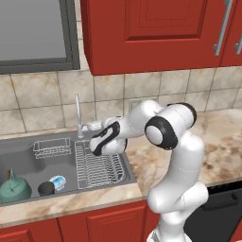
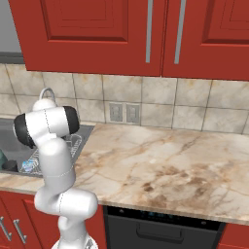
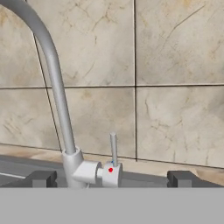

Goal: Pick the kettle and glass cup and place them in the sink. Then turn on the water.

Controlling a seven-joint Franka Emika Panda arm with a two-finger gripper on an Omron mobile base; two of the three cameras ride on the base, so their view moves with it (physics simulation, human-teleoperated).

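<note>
**Ana:** Where are the task's things from your seat?

**Me:** In the left base view I have the kettle (image 1: 14, 187) standing upright in the near left corner of the sink (image 1: 28, 158), its teal green arched handle rising straight up. The glass cup (image 1: 46, 188) stands upright just to its right, long axis vertical, mouth up. A small blue-white round object (image 1: 57, 182) lies right beside the cup; I cannot tell whether they touch.

**Ana:** And the rest of the basin?

**Me:** The wire dish rack (image 1: 97, 170) fills its right side, long side running front to back, and the small wire basket (image 1: 52, 148) sits behind it to the left.

**Ana:** The faucet?

**Me:** The faucet (image 3: 57, 100) rises from the back edge of the sink and arcs over to the upper left in the hand view. Its thin lever (image 3: 113, 151) stands upright on the side of the base, pointing straight up against the tiled wall (image 3: 175, 87). I see no stream from the spout in the left base view, though the spout is small there.

**Ana:** Your gripper?

**Me:** The gripper (image 3: 112, 179) is spread wide and grasps nothing. Its two dark fingertips (image 3: 41, 178) stand either side of the faucet base, the lever between them and apart from both. From the left base view, the arm reaches over the dish rack towards the faucet, and the marble desk (image 2: 160, 160) stretches off to the right.
</note>
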